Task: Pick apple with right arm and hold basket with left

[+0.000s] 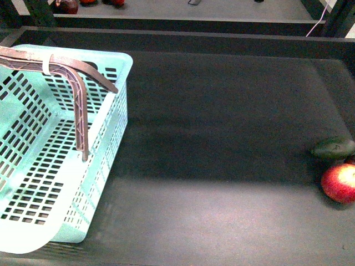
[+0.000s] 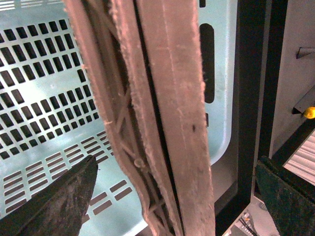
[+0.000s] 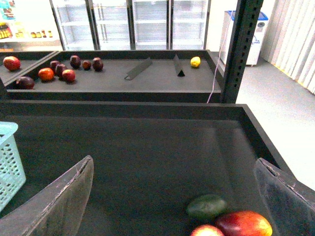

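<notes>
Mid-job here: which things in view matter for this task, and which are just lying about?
Job: apple; basket, its handles inside the open left gripper.
Lying about: dark green fruit beside the apple; red fruits on the far shelf; yellow fruit there.

My right gripper (image 3: 173, 161) has its dark padded fingers (image 3: 64, 196) spread wide above the black matte tray floor (image 3: 147, 157). Between them, closer to one finger, I see three fruits bunched together: a dark green oval fruit (image 3: 206, 206), a red fruit with a yellow end (image 3: 243, 223), and the round red apple (image 3: 205, 231), cut off by the frame. Beyond the other finger sits a corner of the pale turquoise slotted plastic basket (image 3: 9, 162).
</notes>
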